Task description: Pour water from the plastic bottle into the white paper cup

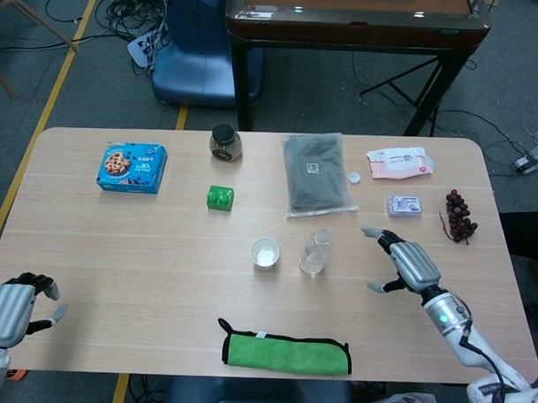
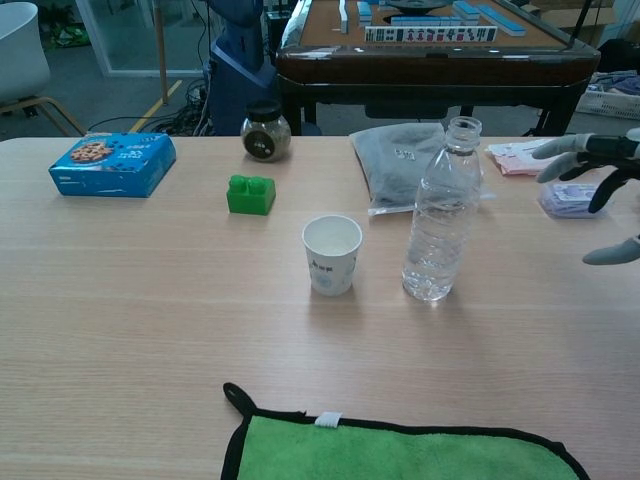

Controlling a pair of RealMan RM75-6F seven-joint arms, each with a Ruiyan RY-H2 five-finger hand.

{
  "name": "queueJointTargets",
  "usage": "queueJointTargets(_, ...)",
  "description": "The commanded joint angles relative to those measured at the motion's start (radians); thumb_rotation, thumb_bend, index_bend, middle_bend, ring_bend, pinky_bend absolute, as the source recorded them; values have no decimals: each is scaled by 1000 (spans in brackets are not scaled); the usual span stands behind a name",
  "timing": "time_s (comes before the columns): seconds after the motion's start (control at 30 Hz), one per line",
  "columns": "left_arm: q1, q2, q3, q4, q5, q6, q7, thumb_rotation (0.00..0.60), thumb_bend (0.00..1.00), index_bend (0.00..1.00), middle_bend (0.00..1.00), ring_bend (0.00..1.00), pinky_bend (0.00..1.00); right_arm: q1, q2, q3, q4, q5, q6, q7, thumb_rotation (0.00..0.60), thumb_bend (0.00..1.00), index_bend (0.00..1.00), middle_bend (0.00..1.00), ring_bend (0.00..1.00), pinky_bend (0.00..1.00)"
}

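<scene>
the plastic bottle [image 2: 441,217] stands upright and uncapped on the wooden table [image 1: 161,251], just right of the white paper cup [image 2: 331,254], the two close but not touching; in the head view the cup [image 1: 264,253] and the bottle [image 1: 315,252] sit near the middle of the table. the right hand [image 1: 406,262] hovers to the right of the bottle, apart from it, fingers spread wide and holding nothing; the chest view catches only its fingers [image 2: 585,152] at the right edge. the left hand [image 1: 11,309] hovers at the near left corner, holding nothing, fingers somewhat curled but apart. a green cloth [image 1: 286,351] lies at the near edge. farther back are a blue cookie box [image 1: 132,167], a green block [image 1: 220,197], a dark-lidded jar [image 1: 225,142], a grey packet [image 1: 316,173], a small white cap [image 1: 354,178], a pack of wipes [image 1: 399,161] and a bunch of grapes [image 1: 458,215].
</scene>
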Motion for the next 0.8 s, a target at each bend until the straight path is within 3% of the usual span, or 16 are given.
queueJointTargets(0.03,1,-5,2,1,15,11,1,600,199,585,543,408,544,-70,71,-49,-59,-27,70,-76,600,0,108,182,128,336)
queueJointTargets(0.37,2,-15,13,-5,50,23,29,600,199,486,542,406,547,-234,133,-122,-99,-93,272,-222,600,0,135,204,128,336)
queueJointTargets(0.5,1,-17,15,-4,55,23,32,600,199,429,530,403,547,-273,143,-134,-115,-96,302,-267,600,0,153,206,128,336)
queueJointTargets(0.8,0,-6,16,-22,51,15,36,600,199,429,523,399,546,-311,189,-128,-165,-95,328,-303,600,0,168,206,128,336)
